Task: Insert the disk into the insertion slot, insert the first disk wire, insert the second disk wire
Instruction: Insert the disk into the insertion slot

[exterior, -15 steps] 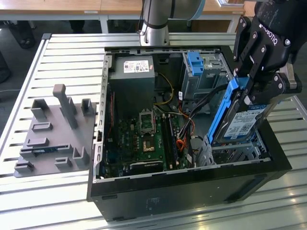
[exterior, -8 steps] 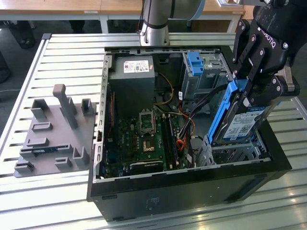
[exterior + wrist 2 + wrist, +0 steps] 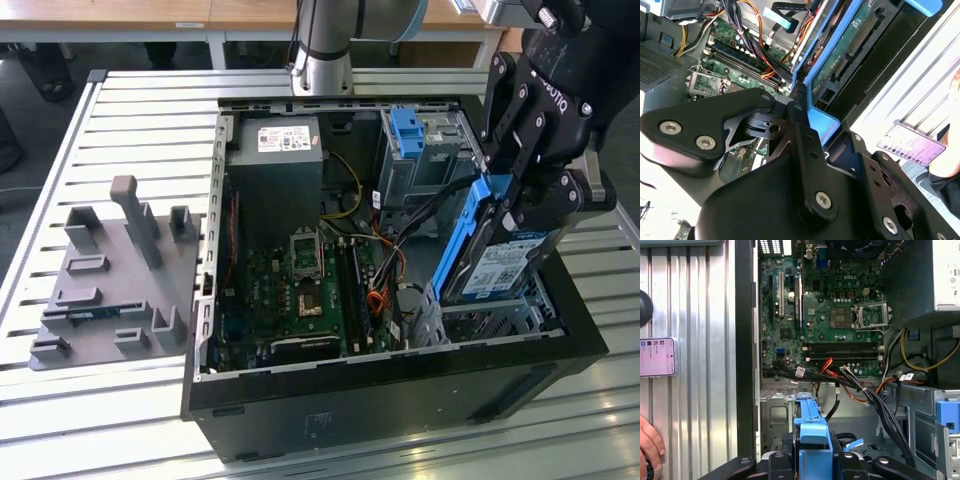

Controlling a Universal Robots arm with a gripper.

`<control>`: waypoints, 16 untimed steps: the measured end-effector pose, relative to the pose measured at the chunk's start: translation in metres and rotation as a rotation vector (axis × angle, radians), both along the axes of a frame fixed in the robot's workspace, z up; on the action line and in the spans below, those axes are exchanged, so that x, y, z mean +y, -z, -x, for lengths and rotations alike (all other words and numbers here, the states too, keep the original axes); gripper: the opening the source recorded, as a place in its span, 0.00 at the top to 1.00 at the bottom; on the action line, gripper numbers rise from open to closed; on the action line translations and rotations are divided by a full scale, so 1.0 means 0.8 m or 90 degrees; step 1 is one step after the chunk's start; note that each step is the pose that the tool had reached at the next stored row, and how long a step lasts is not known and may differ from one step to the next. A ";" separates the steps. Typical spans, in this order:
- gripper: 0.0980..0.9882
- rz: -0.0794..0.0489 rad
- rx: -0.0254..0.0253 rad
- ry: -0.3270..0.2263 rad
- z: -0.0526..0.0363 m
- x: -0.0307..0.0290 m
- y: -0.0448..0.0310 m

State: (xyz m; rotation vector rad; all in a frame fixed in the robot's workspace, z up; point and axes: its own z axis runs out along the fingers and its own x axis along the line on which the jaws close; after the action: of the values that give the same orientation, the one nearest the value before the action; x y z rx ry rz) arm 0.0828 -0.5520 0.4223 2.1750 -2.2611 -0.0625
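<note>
Broadly, none of the three steps is finished yet. The slatted metal bench carries an open black computer case, lying on its side with the green motherboard across its middle. In the exterior view, the insertion slot, a low grey perforated cage, sits at about four o'clock in the case opening, with a taller cage at about one o'clock.

The disk hangs above the slot, tilted steeply. Its lower end is down near the cage mouth and its upper end points toward one o'clock. Whether that lower end touches the cage I cannot tell, but the disk is clearly not seated.

The gripper is clamped on the disk's blue caddy at its upper end, and in the first wrist view the blue frame sits tight between the fingers.

The wires, black and orange, lie loose between the motherboard and the slot, and none is plugged into the disk. I judge the first insertion to be under way, with both wire steps left.
</note>
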 end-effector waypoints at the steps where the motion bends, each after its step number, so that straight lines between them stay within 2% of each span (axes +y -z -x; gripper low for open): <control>1: 0.70 0.000 0.0003 0.000 0.000 0.0000 0.0010; 16: 0.70 0.000 0.0033 0.000 0.000 0.0000 0.0139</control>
State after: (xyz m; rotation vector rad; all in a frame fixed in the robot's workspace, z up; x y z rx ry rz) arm 0.0828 -0.5520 0.4112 2.1722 -2.2583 -0.0678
